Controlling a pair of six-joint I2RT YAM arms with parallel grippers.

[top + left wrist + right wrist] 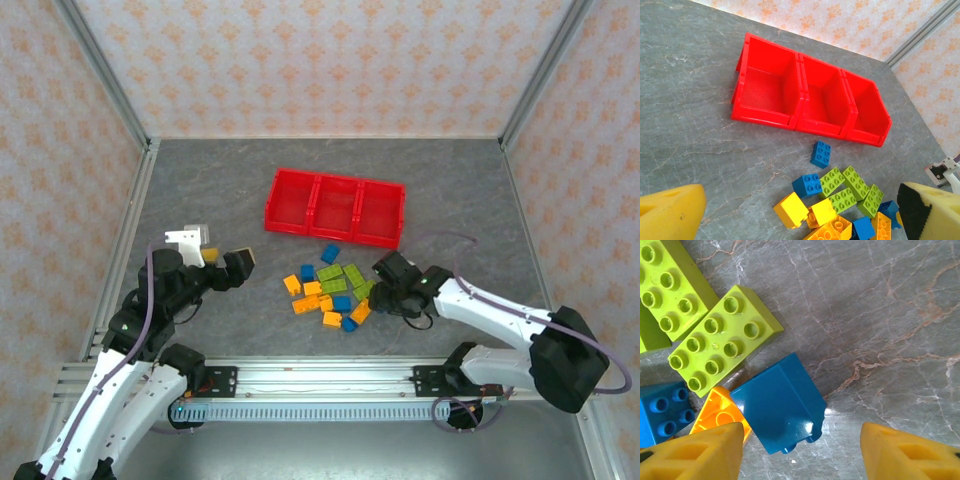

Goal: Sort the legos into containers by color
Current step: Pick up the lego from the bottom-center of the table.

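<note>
The legos point(333, 293) lie in a loose pile of orange-yellow, lime green and blue bricks on the grey table, in front of the containers point(333, 177), a row of three joined red bins. All three bins look empty in the left wrist view. My right gripper point(378, 292) is low at the pile's right edge. Its jaws are open, with a tipped-over blue brick point(780, 405) between the yellow fingers point(705, 450), nearer the left one. My left gripper point(225, 262) hovers left of the pile, open, with nothing between its pads point(675, 212).
Beside the blue brick lie a lime green brick point(722, 340), an orange one point(715, 410) and a studded blue one point(662, 410). One blue brick point(821, 153) sits apart, close to the red bins' front wall point(769, 119). Patterned walls enclose the table.
</note>
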